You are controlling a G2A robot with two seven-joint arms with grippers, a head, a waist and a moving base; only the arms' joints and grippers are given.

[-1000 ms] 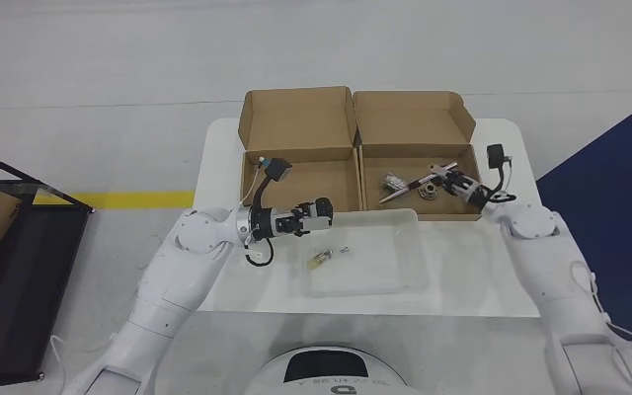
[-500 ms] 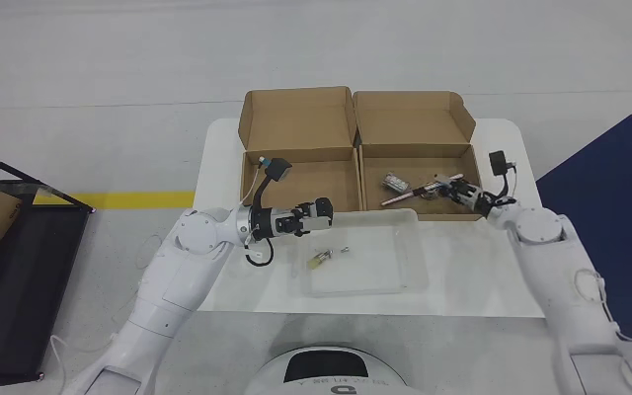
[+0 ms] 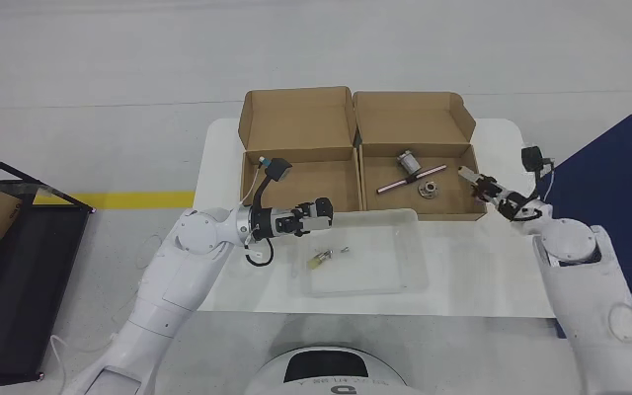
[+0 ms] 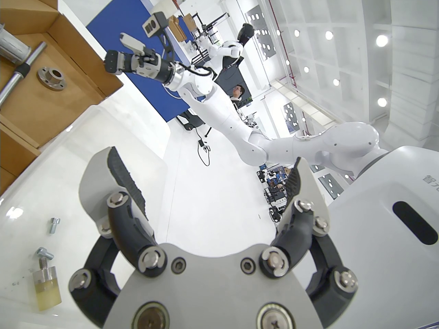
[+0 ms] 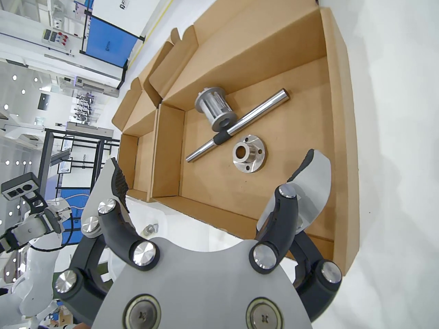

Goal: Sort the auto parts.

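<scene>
The left gripper (image 3: 321, 210) is held level over the far left corner of the tray (image 3: 395, 281), jaws spread, nothing gripped. Its wrist view shows a bolt-topped cylinder (image 4: 44, 284) and a small screw (image 4: 54, 224) in the tray. A toothed pulley (image 5: 214, 111), rod (image 5: 257, 113) and flange (image 5: 248, 153) are held in the right box (image 3: 390, 202). The right gripper (image 3: 469, 180) is poised at its right wall, fingers parted.

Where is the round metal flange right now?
In the top view the flange lies inside the right cardboard box, close beside the steel rod, on the side of the rod nearer the robot.
</scene>
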